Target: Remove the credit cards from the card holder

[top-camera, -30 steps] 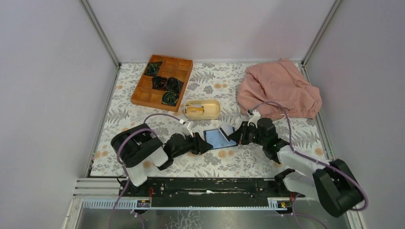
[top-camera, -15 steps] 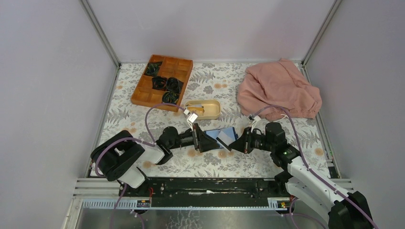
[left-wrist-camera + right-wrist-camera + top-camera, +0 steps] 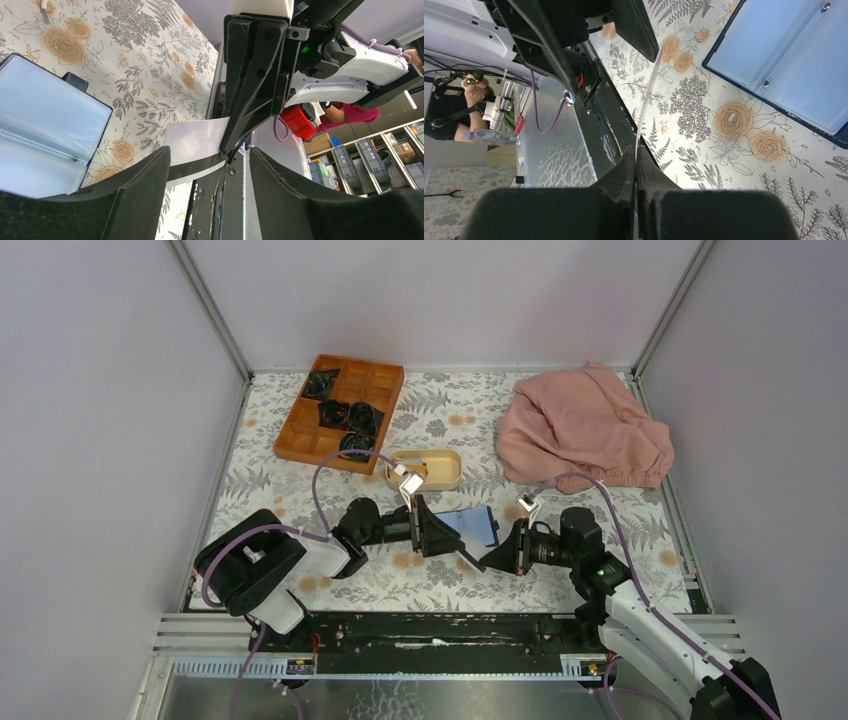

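The card holder [image 3: 478, 524] lies opened flat on the floral table, its pale blue pockets facing up; it also shows as the card holder [image 3: 45, 135] and the card holder [image 3: 784, 65]. My right gripper [image 3: 492, 557] is shut on a white credit card [image 3: 466, 562], held just near of the holder and clear of it. From the left wrist that credit card [image 3: 192, 145] shows a dark stripe; from the right wrist the credit card [image 3: 647, 95] is edge-on in my right gripper [image 3: 636, 162]. My left gripper [image 3: 440, 536] stands open and empty beside the holder, as does the left gripper [image 3: 207, 195].
A wooden compartment tray [image 3: 312, 436] with dark coiled items sits at the back left. A beige oval dish [image 3: 424, 469] stands just behind the holder. A pink cloth [image 3: 585, 430] is heaped at the back right. The black rail [image 3: 430, 630] runs along the near edge.
My left gripper opened and let go of the card holder, which now lies flat. My right gripper drew the white card out and back toward the near edge.
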Controlling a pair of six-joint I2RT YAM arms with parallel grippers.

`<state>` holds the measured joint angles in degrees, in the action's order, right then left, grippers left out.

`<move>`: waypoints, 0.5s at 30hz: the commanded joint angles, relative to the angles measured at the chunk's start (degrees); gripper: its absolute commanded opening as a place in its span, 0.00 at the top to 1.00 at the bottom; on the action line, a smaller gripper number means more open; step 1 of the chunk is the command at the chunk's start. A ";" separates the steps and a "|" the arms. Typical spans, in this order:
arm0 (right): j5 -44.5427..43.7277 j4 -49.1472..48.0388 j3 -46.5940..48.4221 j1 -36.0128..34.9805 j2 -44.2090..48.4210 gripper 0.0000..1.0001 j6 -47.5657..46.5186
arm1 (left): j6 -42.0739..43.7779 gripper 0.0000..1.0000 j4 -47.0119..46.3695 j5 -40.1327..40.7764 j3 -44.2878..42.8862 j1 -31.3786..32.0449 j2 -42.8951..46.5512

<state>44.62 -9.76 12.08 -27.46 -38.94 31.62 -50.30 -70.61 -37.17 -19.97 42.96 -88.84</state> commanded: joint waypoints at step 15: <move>2.65 2.13 0.60 0.11 4.52 1.00 0.85 | -0.34 0.38 -5.56 -2.86 -0.81 -2.01 -3.83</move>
<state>44.86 -7.03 12.08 -27.42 -36.32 31.99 -50.09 -71.37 -39.22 -20.62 41.60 -90.96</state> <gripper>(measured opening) 0.019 0.620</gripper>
